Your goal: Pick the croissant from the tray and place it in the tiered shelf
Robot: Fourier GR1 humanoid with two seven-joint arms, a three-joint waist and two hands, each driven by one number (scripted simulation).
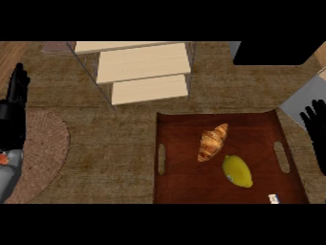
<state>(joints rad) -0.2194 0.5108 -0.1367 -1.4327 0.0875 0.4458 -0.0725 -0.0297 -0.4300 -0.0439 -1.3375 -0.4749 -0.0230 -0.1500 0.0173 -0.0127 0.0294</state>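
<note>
A golden-brown croissant (212, 142) lies near the middle of the dark red-brown tray (186, 184). The tiered shelf (146, 72), with pale wooden steps, stands beyond the tray at the upper middle. My right hand (324, 139) is at the right edge beside the tray, open with fingers straight up, apart from the croissant. At the left edge, far from the tray, my left hand (10, 115) is also open with its fingers pointing up. Neither hand holds anything.
A yellow lemon (237, 171) lies on the tray just right of and below the croissant. A round woven mat (49, 143) sits at the left. A black object (275, 52) and a grey panel (313, 93) stand at the upper right.
</note>
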